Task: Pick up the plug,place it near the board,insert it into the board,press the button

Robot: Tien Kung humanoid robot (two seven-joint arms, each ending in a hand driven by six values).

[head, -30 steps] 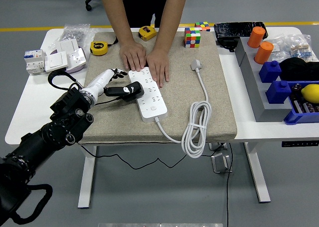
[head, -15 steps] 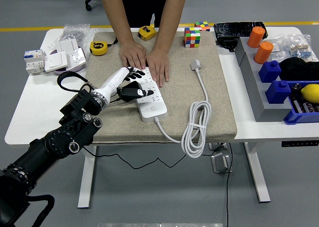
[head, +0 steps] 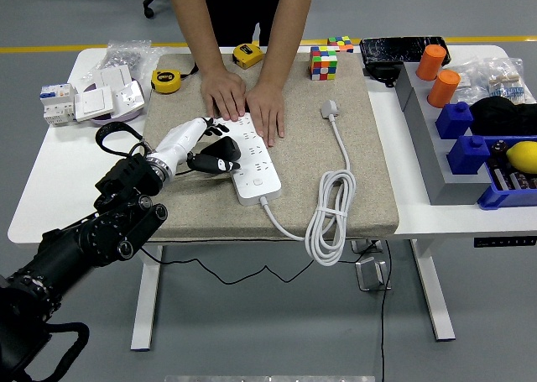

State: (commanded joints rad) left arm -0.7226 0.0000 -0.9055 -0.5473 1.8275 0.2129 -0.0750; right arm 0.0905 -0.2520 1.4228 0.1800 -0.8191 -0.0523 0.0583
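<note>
A white power strip (head: 253,165) lies on the beige mat (head: 361,172) in mid-table. My left hand (head: 205,143) reaches in from the left, its white palm beside the strip's left edge and its black fingers curled on a black plug (head: 216,157). The plug sits against the strip's left side, over its sockets; I cannot tell whether its pins are in. A thin black cable trails from it to the left. A person at the far side presses both hands (head: 248,103) flat on the strip's far end. The right arm is out of view.
The strip's own white cord (head: 327,216) lies coiled at the mat's front right, its plug (head: 330,108) further back. Two yellow tape measures (head: 166,80), Rubik's cubes (head: 324,63), white switch parts (head: 92,101) at the left and blue and grey bins (head: 470,151) at the right.
My left hand first moved right over the strip while the black plug stayed about where it was, then drew back a little to the left. The plug now stands at the strip's left edge. The person's hands stayed put.
</note>
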